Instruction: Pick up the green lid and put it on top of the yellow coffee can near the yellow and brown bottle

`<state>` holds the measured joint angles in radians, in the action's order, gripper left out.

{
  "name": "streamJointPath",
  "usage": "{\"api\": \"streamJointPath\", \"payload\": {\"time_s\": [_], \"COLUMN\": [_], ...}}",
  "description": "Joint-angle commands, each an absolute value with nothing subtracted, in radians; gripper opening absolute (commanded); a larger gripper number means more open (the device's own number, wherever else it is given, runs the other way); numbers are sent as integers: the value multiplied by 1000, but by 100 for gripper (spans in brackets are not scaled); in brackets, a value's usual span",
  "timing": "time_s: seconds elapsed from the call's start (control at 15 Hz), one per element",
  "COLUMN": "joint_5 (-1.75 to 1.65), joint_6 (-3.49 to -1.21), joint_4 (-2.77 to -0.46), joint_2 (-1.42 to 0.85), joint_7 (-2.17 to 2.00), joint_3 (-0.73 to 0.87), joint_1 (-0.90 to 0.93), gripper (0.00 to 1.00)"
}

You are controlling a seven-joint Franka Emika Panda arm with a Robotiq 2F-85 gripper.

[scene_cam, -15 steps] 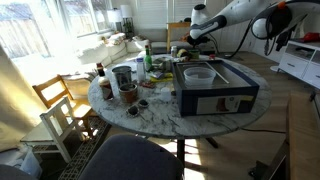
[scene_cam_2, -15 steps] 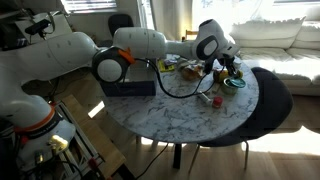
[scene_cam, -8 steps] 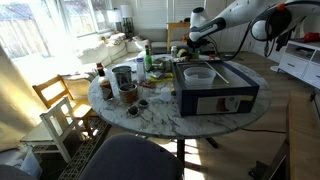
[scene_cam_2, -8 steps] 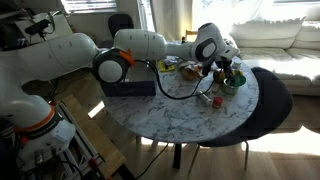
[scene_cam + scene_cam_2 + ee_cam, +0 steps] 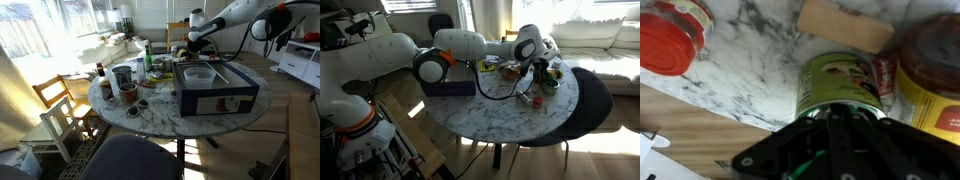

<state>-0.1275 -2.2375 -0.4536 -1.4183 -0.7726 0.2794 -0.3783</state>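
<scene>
Green round can (image 5: 840, 82) sits at twelve o'clock from my hand (image 5: 840, 120) on the white marble counter (image 5: 750, 65); I cannot tell how open my hand is.

The arm (image 5: 236, 12) stretches outward, wrist (image 5: 199, 20) bent, tool (image 5: 191, 41) pointing down (its jaw spacing cannot be seen).

A round marble worktop (image 5: 160, 115) carried a blue box (image 5: 220, 100), with a wooden chair (image 5: 55, 95) near its edge. In the wrist view a red-lidded jar (image 5: 675, 35) and a tan block (image 5: 845, 25) sat on the marble, well apart.
</scene>
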Motion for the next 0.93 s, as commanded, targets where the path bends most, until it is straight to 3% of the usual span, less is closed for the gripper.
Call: {"api": "streamJointPath", "payload": {"time_s": [0.0, 0.87], "joint_5": [-107, -99], "joint_6": [-2198, -2243], "joint_4": [-463, -460], "joint_2": [-1408, -1377], "joint_7": [-732, -714], "joint_3": [260, 239], "joint_1": [-382, -386], "gripper": [0, 0]}}
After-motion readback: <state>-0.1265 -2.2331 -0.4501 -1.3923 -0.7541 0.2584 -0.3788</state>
